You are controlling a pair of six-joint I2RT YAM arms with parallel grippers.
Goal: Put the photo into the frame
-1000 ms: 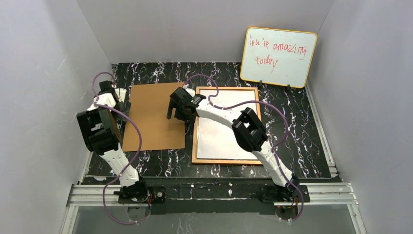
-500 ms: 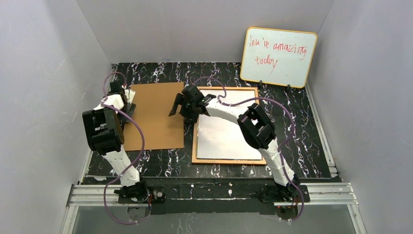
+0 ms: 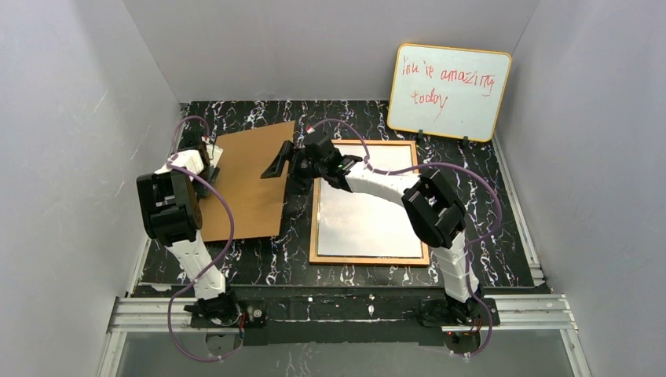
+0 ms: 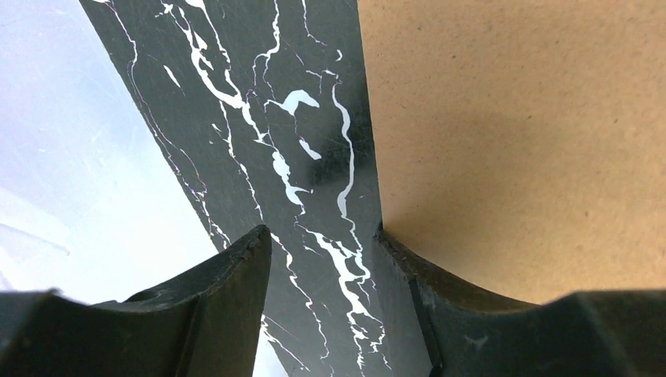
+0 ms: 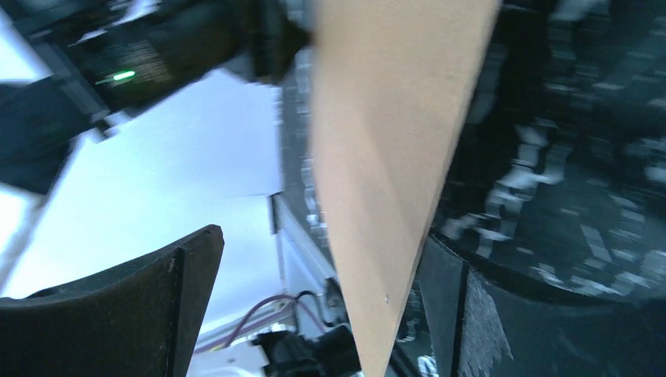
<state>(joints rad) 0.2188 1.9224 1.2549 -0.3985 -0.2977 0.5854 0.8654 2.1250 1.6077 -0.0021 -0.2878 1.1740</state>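
Since earlier, the back board had tilted, its right edge between the wide-apart fingers of the right gripper; the left gripper, half apart, stood just beside the left edge.

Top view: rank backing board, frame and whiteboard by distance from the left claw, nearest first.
1. backing board: brown, its left edge right at the left claw.
2. frame: lying flat, further right beyond the board.
3. whiteboard: propped upright at the far right corner.

The top camera looked down from behind both arms; each wrist camera sat close, sharing the brown board.
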